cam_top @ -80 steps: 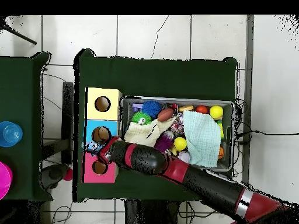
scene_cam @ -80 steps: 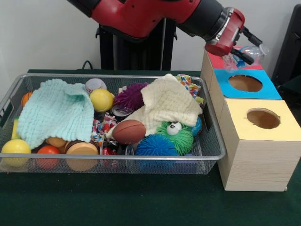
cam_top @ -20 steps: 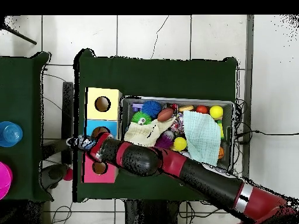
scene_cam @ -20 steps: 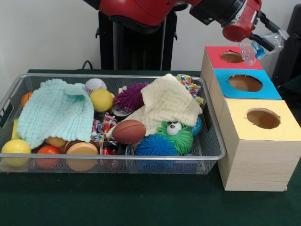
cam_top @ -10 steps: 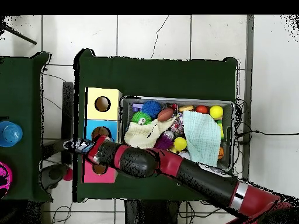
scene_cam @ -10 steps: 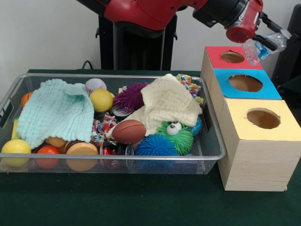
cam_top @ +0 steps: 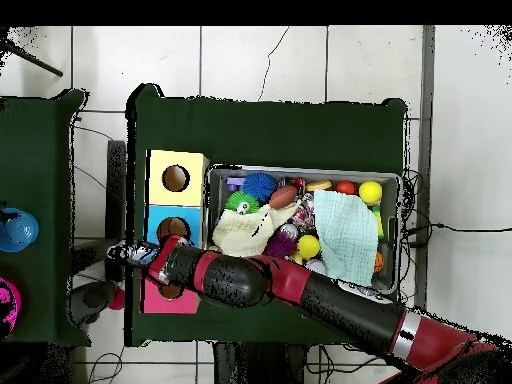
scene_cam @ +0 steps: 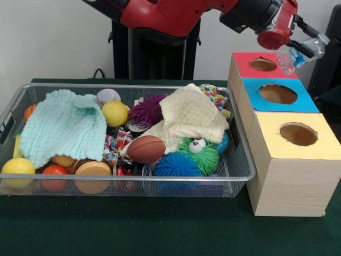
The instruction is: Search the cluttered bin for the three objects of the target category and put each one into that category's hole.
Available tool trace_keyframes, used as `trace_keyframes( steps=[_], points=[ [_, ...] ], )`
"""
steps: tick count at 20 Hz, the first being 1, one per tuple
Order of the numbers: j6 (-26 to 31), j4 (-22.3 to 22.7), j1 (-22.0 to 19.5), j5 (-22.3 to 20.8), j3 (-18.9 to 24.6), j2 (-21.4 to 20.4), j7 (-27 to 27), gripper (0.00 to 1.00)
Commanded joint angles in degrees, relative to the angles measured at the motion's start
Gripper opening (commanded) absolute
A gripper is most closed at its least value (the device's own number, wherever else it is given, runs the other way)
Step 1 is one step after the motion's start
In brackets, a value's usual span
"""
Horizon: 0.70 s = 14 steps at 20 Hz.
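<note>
My gripper (scene_cam: 307, 42) is shut on a crumpled clear plastic bottle (scene_cam: 296, 56) with a blue label. It holds the bottle in the air, above and just right of the red box's hole (scene_cam: 263, 64). In the overhead view the gripper (cam_top: 143, 256) and bottle (cam_top: 124, 253) hang over the outer edge of the red box (cam_top: 160, 296), past its hole. The blue box (scene_cam: 279, 95) and the yellow box (scene_cam: 298, 134) stand in a row with it, each with a round hole on top. A can (scene_cam: 139, 126) lies in the wire bin (scene_cam: 242, 160) beside the cream cloth (scene_cam: 189, 114).
The bin also holds a mint cloth (scene_cam: 64, 125), a brown football (scene_cam: 146, 149), fuzzy toys (scene_cam: 178, 164), several balls (scene_cam: 114, 113) and a yellow ball (scene_cam: 17, 166). In the overhead view a side table (cam_top: 40, 150) carries a blue object (cam_top: 14, 228).
Four seconds ago the bottle was low by the red hole. It has since risen and moved outward past the red box's edge, with only a slight shift over the last half second.
</note>
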Motion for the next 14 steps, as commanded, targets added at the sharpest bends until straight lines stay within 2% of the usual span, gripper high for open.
trace_keyframes(
  steps=[1,6,14],
  points=[
    [-0.75,-9.65,-0.82,-2.51,-4.44,-0.11,7.62,0.00],
    [0.86,-10.31,-0.55,-2.26,-4.79,-1.62,7.11,0.00],
    [2.58,-11.23,-1.64,-1.81,-4.19,-1.09,6.04,0.00]
  ],
)
